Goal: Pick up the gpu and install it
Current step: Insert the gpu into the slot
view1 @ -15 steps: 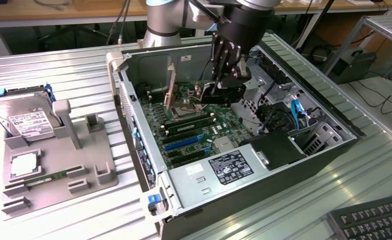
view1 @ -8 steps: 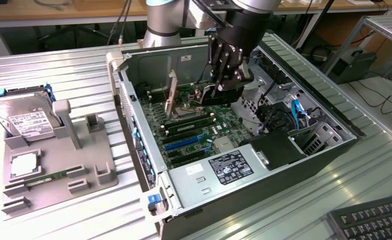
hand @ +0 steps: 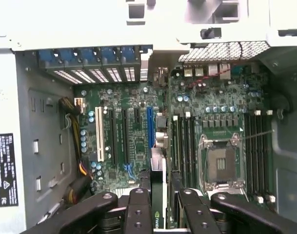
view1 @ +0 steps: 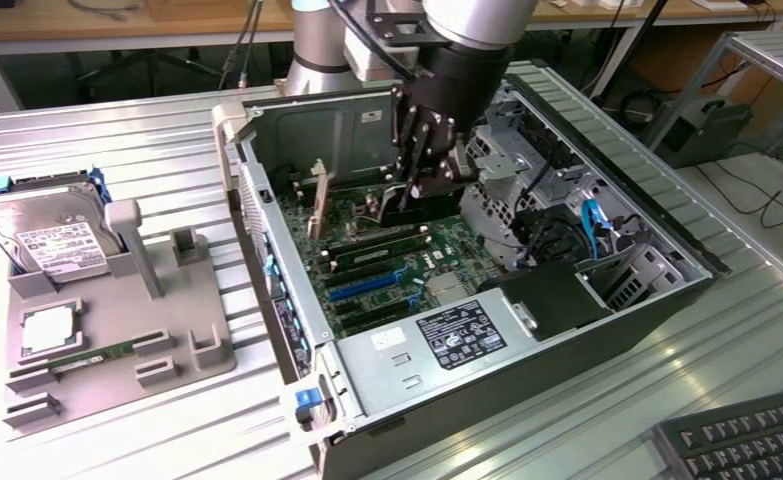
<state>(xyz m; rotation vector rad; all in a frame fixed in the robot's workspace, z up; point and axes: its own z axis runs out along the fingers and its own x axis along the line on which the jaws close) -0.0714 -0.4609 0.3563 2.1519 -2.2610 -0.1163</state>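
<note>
PC case [view1: 538, 395] interior: gpu [hand: 157, 214] clamped in tool [hand: 163, 197], over mobo [hand: 133, 131].

The computer case [view1: 318, 130] is dull sheet metal, the table [view1: 124, 140] ribbed metal, fingers [hand: 138, 210] matt black, gpu [hand: 158, 207] smooth.

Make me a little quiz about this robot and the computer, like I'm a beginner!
1. True or false: the hard drive sits on the grey holder.
2. What does the gripper hold? A) memory stick B) graphics card C) keyboard
3. Fill in: the gripper is inside the open computer ___.
Key: 1 true; 2 B; 3 case.
</note>
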